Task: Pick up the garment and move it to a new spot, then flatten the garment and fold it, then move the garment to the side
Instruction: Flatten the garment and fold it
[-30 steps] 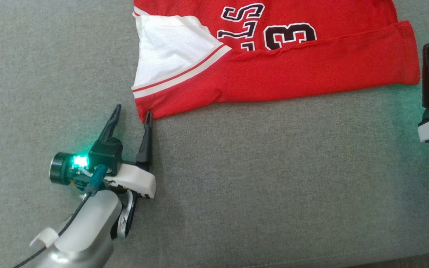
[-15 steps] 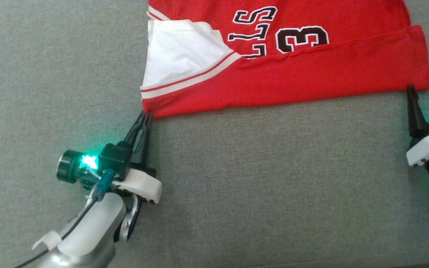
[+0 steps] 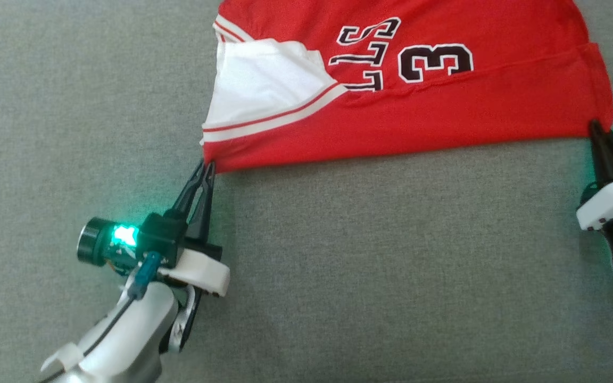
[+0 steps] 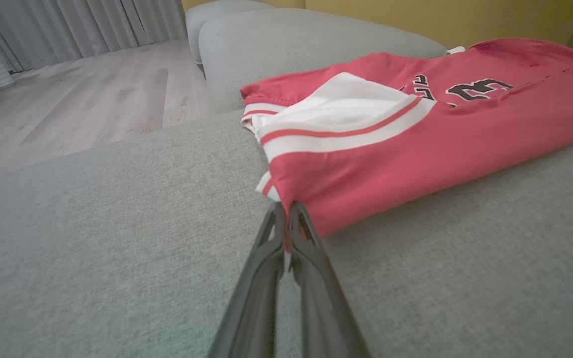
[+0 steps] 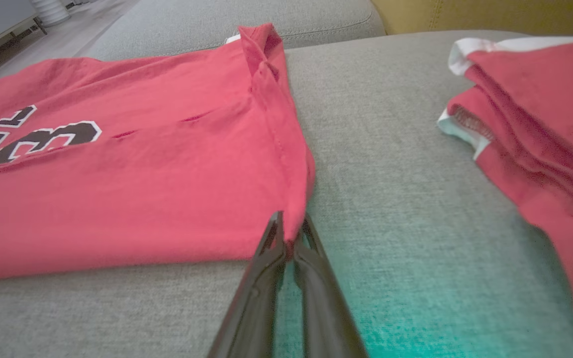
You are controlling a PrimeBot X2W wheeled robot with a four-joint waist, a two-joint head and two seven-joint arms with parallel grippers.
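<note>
Overall: a red jersey (image 3: 418, 117) lies on a grey cushion (image 3: 365, 266), gripped at both near corners.
Jersey, place: far half of the cushion in the head view, near edge running left to right. Its far part passes out of the top of that view.
Jersey, lie: a near strip is doubled back over the front. The strip's hem runs along the near side of a black numeral 3 and black letters, all edged white. The cloth is mostly flat, with small puckers along that hem.
Jersey, left end: a white panel, bordered by a white band and a thin red stripe that slant down toward the near left corner.
Left gripper (image 3: 205, 164): fingers pressed together, pinching the near left corner. A sliver of red and white cloth sits between the tips in the left wrist view.
Right gripper (image 3: 596, 127): fingers closed on the near right corner. The right wrist view has the side hem drawn down into the tips.
Corners: both peak slightly toward the fingertips. Whether they are off the cushion cannot be told.
Lights: green lamp lit on the left wrist, and a green cast on the cushion beside the right gripper.
Second garment (image 5: 540, 109): red with white trim, bunched, on the cushion right of the jersey and apart from it.
Surroundings: pale wood floor (image 4: 92, 99) and grey curtains (image 4: 92, 20) beyond the cushion's left side.
</note>
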